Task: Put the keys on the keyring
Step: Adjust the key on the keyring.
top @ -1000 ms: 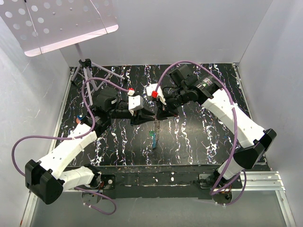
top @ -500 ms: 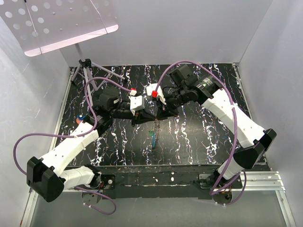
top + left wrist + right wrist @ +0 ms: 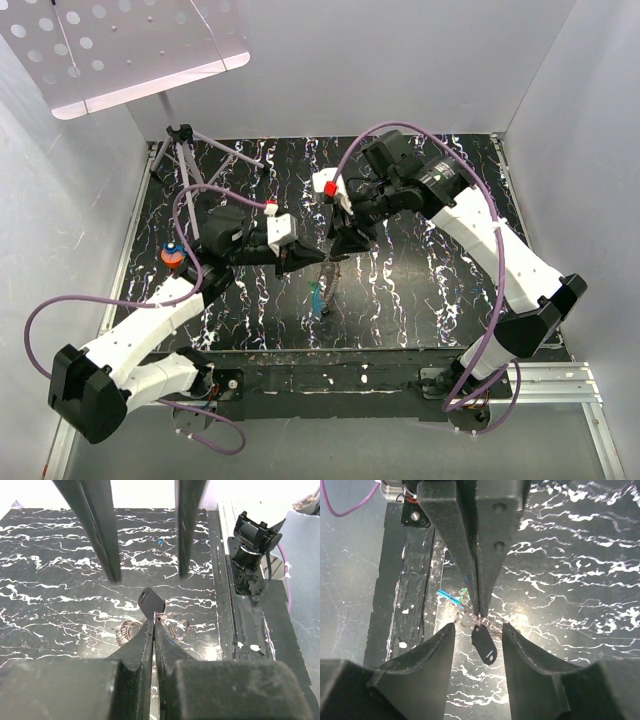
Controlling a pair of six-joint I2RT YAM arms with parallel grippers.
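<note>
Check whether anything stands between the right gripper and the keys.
Yes: the left gripper, shut on the keyring with its black tag, sits between the open right gripper's fingers. The blue and green keys hang from the keyring just past it, otherwise uncovered.

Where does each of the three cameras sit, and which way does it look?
Top external: above and behind the left arm and right arm, both in view, looking down on the table.
Left wrist: on the left arm, looking along its shut left hand toward the open right hand.
Right wrist: on the right arm, looking between its fingers at the left hand's tip.
Both wrist views share the black tag on the keyring the left hand pinches.
</note>
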